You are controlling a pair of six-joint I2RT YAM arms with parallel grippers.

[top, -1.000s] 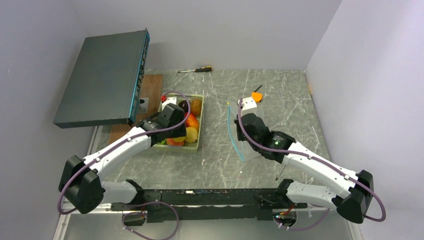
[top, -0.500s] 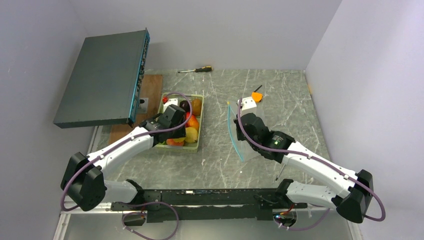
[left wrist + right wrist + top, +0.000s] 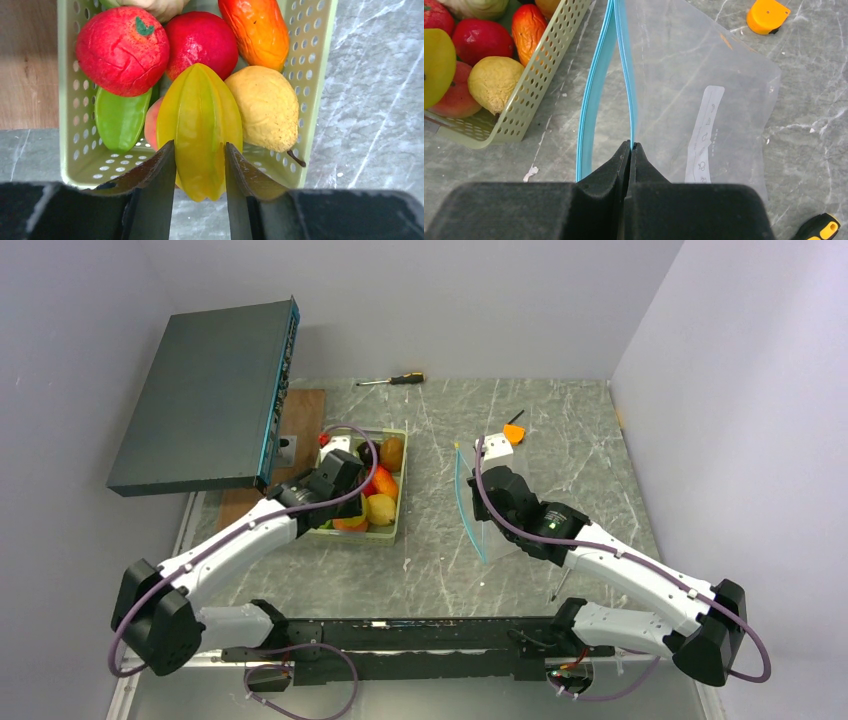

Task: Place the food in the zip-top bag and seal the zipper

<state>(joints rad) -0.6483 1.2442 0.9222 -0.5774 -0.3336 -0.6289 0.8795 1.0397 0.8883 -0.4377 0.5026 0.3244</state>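
The left tool straddles a yellow ridged toy starfruit in the pale green perforated plastic tray, its jaws flanking the fruit; whether they grasp it cannot be told. At the tray's 3 o'clock, the right tool is clenched on the teal-blue zipper strip of the clear floppy zip-top bag.

1. Base rail: black, flat bar.
2. Left arm: white links, black joints.
3. Right arm: identical, with a green light far from base rail.
4. Cable: purple, one per arm.
5. Fingers: black, wedge-shaped.
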